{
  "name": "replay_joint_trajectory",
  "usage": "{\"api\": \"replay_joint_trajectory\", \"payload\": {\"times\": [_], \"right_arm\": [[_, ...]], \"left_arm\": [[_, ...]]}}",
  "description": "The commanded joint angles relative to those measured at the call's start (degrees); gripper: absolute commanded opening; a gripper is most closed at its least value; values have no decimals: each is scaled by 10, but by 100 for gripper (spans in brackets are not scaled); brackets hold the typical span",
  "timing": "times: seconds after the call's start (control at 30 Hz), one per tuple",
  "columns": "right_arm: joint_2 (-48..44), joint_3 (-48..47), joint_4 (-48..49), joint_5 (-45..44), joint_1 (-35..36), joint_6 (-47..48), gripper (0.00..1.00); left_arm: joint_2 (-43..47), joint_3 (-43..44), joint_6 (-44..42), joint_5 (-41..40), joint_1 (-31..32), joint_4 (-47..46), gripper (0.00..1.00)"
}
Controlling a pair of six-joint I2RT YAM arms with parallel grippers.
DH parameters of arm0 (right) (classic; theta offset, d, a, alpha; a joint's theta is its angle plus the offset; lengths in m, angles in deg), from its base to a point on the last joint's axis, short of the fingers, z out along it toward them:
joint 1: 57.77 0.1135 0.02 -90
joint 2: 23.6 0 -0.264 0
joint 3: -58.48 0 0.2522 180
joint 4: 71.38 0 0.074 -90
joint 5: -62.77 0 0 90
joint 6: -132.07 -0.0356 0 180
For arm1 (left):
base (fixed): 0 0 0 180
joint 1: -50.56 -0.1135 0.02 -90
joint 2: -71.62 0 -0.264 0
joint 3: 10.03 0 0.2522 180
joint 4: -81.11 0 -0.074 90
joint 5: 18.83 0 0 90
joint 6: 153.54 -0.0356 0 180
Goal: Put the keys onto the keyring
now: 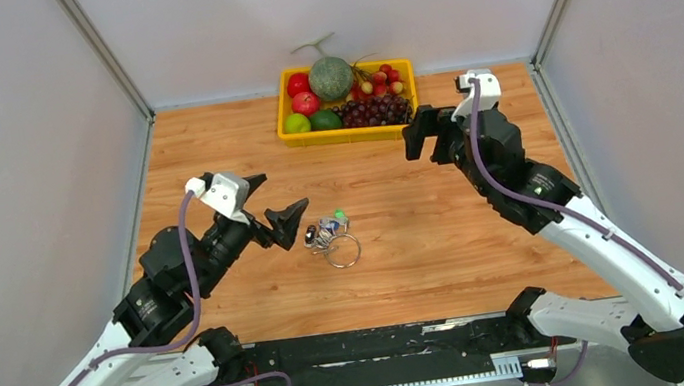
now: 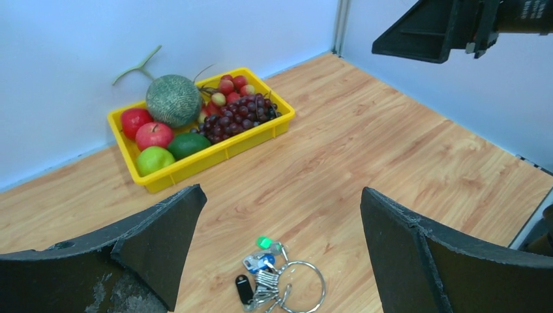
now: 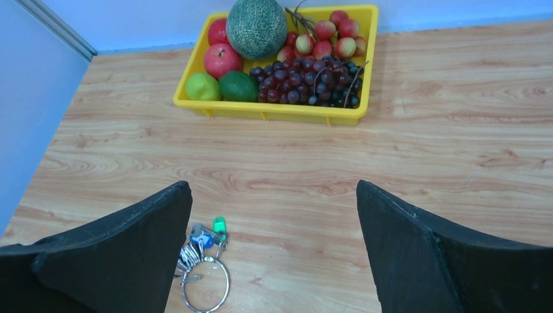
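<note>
**Top external view: both arms empty, keys and ring lie near centre**

Top external view shows a light wooden surface (image 1: 444,229) filling the middle of the frame between pale walls. Two black-and-white arms reach up from the bottom edge, the left arm (image 1: 168,278) to centre left and the right arm (image 1: 529,187) to upper right. Both sets of jaws are spread wide and hold nothing. At upper centre sits a yellow plastic tray (image 1: 350,135) of fruit, well apart from the work.

Just right of the left jaws, near the frame's centre, lies a bunch of small silvery metal keys (image 1: 321,233). Among them are a small green-capped charm (image 1: 339,217) and a blue-and-white tag (image 2: 259,263). A thin silvery wire keyring (image 1: 343,251) lies flat at the bunch's lower right, touching it. Whether any key is already threaded on it cannot be told.

My judgement of the risks:
- **The ring:** it is far thinner than the jaws and lies flat on the wood, so a closing pinch may slip over it or skid it away.
- **The keys:** they are clustered, so several could lift together or get pushed across the ring.
- **The right jaws:** they hang far off at upper right, and threading with one arm alone would likely fail.
</note>
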Motion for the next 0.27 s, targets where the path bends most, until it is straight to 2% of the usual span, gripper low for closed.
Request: {"api": "replay_joint_trajectory", "payload": {"times": [0.0, 0.07, 0.17, 0.23], "right_arm": [[-43, 16, 72, -32, 3, 41, 100], [-53, 20, 80, -26, 3, 49, 100], [-27, -1, 47, 64, 4, 97, 100], [-4, -18, 35, 10, 15, 77, 100]], "left_arm": [[-1, -8, -19, -20, 2, -21, 100], [-2, -9, -21, -25, 2, -22, 100], [-5, -9, -23, -24, 2, -22, 100], [-7, -9, -23, -25, 2, -22, 100]]}}
